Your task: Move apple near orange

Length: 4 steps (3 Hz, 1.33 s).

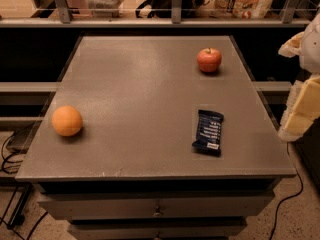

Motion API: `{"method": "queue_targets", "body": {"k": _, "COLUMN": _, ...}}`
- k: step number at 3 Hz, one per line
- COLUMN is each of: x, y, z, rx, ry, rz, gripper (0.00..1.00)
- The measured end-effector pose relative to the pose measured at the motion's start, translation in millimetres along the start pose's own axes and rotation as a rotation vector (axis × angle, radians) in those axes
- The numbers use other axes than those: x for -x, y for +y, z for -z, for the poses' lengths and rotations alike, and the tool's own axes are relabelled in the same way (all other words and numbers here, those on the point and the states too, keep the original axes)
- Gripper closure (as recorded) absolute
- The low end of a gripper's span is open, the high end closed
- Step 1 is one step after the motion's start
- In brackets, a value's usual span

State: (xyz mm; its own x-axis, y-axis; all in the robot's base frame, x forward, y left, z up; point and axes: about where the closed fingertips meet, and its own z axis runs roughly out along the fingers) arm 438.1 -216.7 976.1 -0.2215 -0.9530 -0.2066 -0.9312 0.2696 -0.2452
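The red apple (209, 60) with a short stem sits on the grey table top (145, 94) at the far right. The orange (67, 120) sits near the table's left edge, toward the front, far from the apple. My gripper (303, 101) shows as white and yellowish parts at the right edge of the view, beyond the table's right side, well apart from the apple and holding nothing that I can see.
A dark blue snack bar (208, 132) lies on the table's front right, between the apple and the front edge. Drawers sit under the table top. A rail with shelves and bags runs behind. Cables lie on the floor at both sides.
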Motion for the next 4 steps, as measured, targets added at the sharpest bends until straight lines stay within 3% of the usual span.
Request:
{"method": "queue_targets", "body": {"k": 2, "x": 1.1, "y": -5.0, "z": -1.4, "rx": -0.019, "ry": -0.023, "rz": -0.013, "gripper": 0.0}}
{"method": "queue_targets", "body": {"k": 3, "x": 6.8, "y": -21.8, "z": -6.0, "rx": -0.057, "ry": -0.105, "rz": -0.039, "gripper": 0.0}}
{"method": "queue_targets", "body": {"k": 4, "x": 20.4, "y": -52.8, "z": -16.0, "rx": -0.093, "ry": -0.214, "rz": -0.06, "gripper": 0.0}}
